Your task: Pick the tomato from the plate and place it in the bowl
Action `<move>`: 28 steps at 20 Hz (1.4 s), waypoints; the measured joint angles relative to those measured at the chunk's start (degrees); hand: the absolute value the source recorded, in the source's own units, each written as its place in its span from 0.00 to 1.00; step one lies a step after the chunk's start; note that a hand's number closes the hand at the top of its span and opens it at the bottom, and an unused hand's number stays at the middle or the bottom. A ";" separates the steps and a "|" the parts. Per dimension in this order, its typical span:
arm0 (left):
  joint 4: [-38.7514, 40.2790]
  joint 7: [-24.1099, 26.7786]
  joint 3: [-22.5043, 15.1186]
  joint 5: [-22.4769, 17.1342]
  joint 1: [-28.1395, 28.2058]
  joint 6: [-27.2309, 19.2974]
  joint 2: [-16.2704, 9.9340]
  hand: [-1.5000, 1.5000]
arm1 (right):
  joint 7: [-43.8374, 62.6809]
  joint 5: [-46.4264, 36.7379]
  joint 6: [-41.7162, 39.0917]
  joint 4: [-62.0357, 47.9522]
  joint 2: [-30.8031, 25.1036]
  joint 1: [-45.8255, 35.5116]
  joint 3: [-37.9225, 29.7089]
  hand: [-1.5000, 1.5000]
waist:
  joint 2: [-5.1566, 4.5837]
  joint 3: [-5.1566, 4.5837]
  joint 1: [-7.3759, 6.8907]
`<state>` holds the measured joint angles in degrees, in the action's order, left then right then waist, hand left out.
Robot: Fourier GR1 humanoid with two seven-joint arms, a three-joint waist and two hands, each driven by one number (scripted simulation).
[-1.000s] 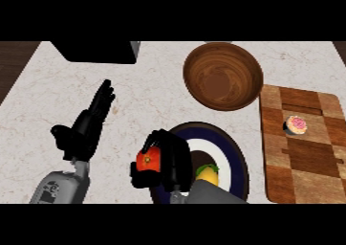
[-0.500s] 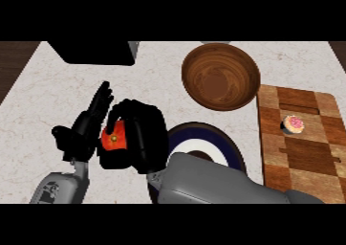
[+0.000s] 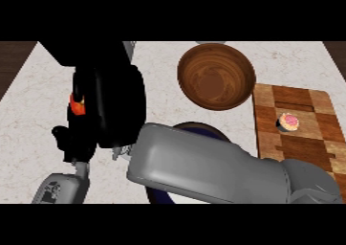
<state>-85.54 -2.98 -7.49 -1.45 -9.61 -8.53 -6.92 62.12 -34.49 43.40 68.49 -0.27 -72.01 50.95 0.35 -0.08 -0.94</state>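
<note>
A sliver of red-orange tomato [image 3: 77, 104] peeks out at the left, the brown wooden bowl [image 3: 217, 76] sits upright, and the dark-blue plate [image 3: 204, 129] is mostly hidden.

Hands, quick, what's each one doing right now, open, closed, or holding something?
Right hand: raised close to the view, curled round the tomato, of which only a red sliver shows.
Left hand: mostly hidden behind the right; fingers cannot be told.

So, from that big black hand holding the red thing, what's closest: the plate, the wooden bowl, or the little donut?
From the right hand, holding the tomato, head view:
1. Plate, just below-right, mostly hidden by the forearm.
2. Bowl, upper right.
3. Donut, far right on the cutting board.
</note>
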 measured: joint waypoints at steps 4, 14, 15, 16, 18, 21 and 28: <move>-1.43 -1.28 -0.55 0.25 0.49 -0.03 0.34 0.50 | 1.64 -0.67 -2.40 -2.88 -0.02 -4.76 -3.99 1.00 | -0.05 0.02 -0.06; -2.62 -2.23 0.76 0.17 0.35 0.62 -0.45 0.50 | -1.36 0.87 -5.73 -14.28 -1.32 -9.00 -14.35 1.00 | -0.33 0.04 0.29; -2.71 -1.53 0.46 0.50 1.09 0.41 -0.17 0.50 | -1.66 0.78 -6.37 -15.24 -2.10 -8.69 -14.49 1.00 | -0.33 0.04 0.34; -2.65 -1.57 0.59 0.39 1.13 0.58 -0.25 0.50 | -1.82 0.64 -7.02 -16.72 -2.56 -8.84 -14.77 1.00 | -0.36 0.04 0.32; -2.08 -1.20 0.79 0.35 0.68 0.75 -0.17 0.50 | -2.61 0.40 -8.87 -19.50 -3.34 -8.39 -14.42 1.00 | -0.44 0.03 0.41; -2.76 -1.29 1.20 0.05 1.07 1.46 -0.82 0.50 | -4.66 -0.24 -11.14 -23.17 -4.81 -7.49 -14.32 1.00 | -0.47 0.03 0.26; -2.06 -1.95 1.34 0.36 -0.23 1.42 0.03 0.50 | -11.31 -1.49 -11.30 -29.85 -8.08 -2.62 -17.37 1.00 | -0.59 0.06 0.25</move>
<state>-87.60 -4.93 -6.15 -1.08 -9.84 -7.11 -6.90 50.81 -35.98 32.10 38.64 -8.35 -74.63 33.58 -0.24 -0.02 -0.68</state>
